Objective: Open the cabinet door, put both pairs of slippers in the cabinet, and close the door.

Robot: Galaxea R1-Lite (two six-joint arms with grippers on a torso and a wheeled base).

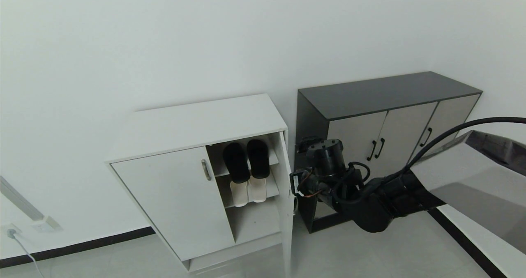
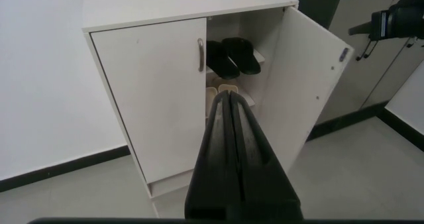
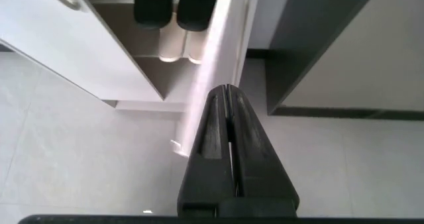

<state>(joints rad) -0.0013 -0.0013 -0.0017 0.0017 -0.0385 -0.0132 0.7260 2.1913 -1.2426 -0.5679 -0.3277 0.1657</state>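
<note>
1. Black slippers (image 1: 247, 159) lie as a pair on the upper shelf of the white cabinet (image 1: 197, 124). The pale slippers (image 1: 248, 191) lie as a pair on the shelf directly beneath, so both pairs are inside.
2. The right-hand cabinet door (image 1: 286, 196) stands swung out wide. The left-hand door (image 1: 176, 196) is closed, with its handle (image 1: 204, 170) beside the opening.
3. The right gripper (image 3: 228, 91) is at the open door's free edge, on its outer side, with fingers pressed together and holding nothing. Contact with the door cannot be confirmed.
4. The left gripper (image 2: 230, 98) sits back from the cabinet front, facing the opening, with fingers together and empty.
5. Assessment: loading appears complete, and the closing step is in hand.
6. Next move, as judged: the right gripper must bear on the door's outer face and sweep it round toward the left-hand door until flush. It must keep clear of the dark cabinet (image 1: 386, 93) just beside.
</note>
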